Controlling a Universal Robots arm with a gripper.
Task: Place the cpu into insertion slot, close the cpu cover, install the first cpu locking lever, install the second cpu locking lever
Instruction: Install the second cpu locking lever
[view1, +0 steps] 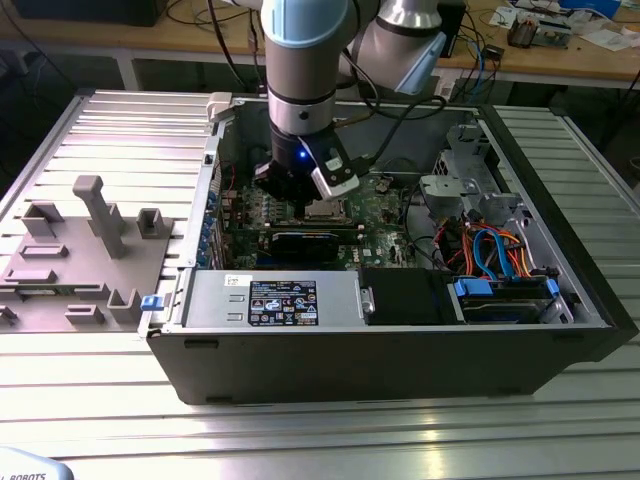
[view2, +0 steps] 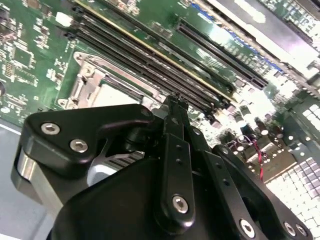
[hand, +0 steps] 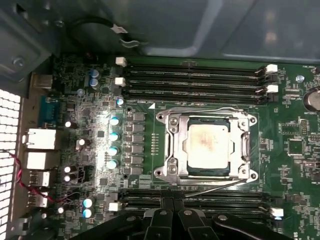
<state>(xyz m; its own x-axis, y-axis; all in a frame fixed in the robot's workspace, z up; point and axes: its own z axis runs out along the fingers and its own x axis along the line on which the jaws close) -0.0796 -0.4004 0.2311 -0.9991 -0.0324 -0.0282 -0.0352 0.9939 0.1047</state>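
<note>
Open PC case (view1: 400, 330) on the slatted counter (view1: 110, 130), arm reaching inside over the motherboard (hand: 100, 105). Cpu cover (hand: 172, 145): silvery frame, lying flat over the socket near the board's middle, between the memory slot banks. Cpu (hand: 207, 145): pale tan-silver square seated in the frame's opening. Claw (hand: 172, 215) fingers pressed together, holding nothing, just beside the socket; its lower part is cut off. One thin lever (hand: 212, 187) is hard to make out.

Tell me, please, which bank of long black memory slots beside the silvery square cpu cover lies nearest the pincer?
The bank next to the black pincer; the other bank lies beyond the cpu cover.
</note>
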